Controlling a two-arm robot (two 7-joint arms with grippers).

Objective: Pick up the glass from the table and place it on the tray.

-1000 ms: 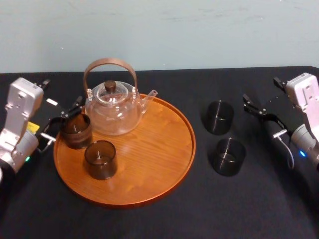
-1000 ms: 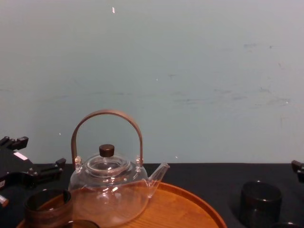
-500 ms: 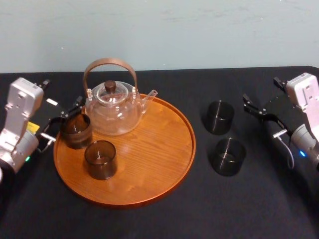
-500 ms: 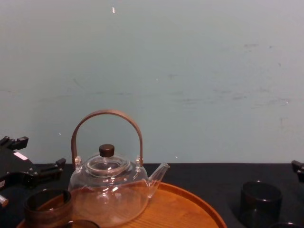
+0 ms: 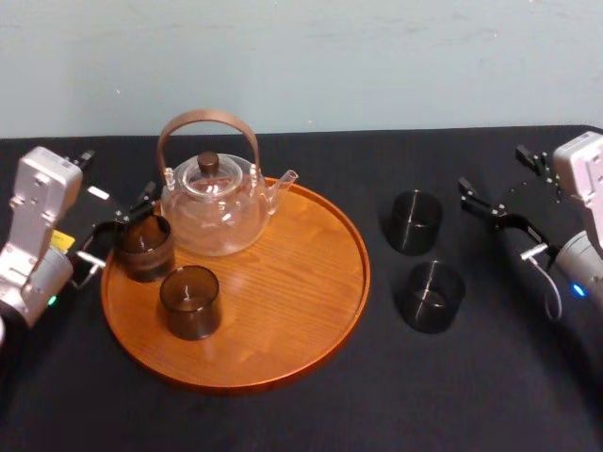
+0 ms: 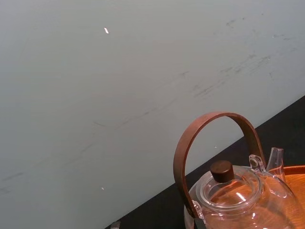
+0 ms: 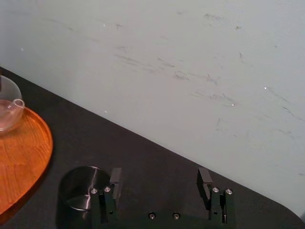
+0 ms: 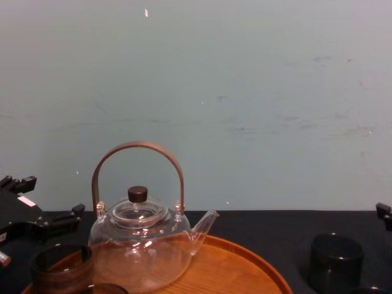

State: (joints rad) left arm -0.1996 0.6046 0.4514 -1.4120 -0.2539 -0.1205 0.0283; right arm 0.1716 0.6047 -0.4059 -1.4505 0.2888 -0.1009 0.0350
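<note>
Two smoky glasses stand on the black table [image 5: 311, 414] right of the tray: a far glass [image 5: 415, 222] and a near glass [image 5: 431, 296]. My right gripper [image 5: 492, 171] hovers open just right of the far glass [image 7: 80, 188], with nothing between its fingers [image 7: 115, 177]. On the round wooden tray [image 5: 283, 282] stand two more glasses, a left one [image 5: 142, 247] and a front one [image 5: 189, 301]. My left gripper [image 5: 118, 226] is open at the tray's left rim, its fingertips beside the left glass.
A clear glass teapot [image 5: 212, 212] with an arched wooden handle [image 6: 209, 125] stands at the back of the tray. A pale wall rises behind the table. The right half of the tray is bare wood.
My right arm has drifted slightly to the right, away from the glasses. The left arm, the tray and all glasses have stayed put.
</note>
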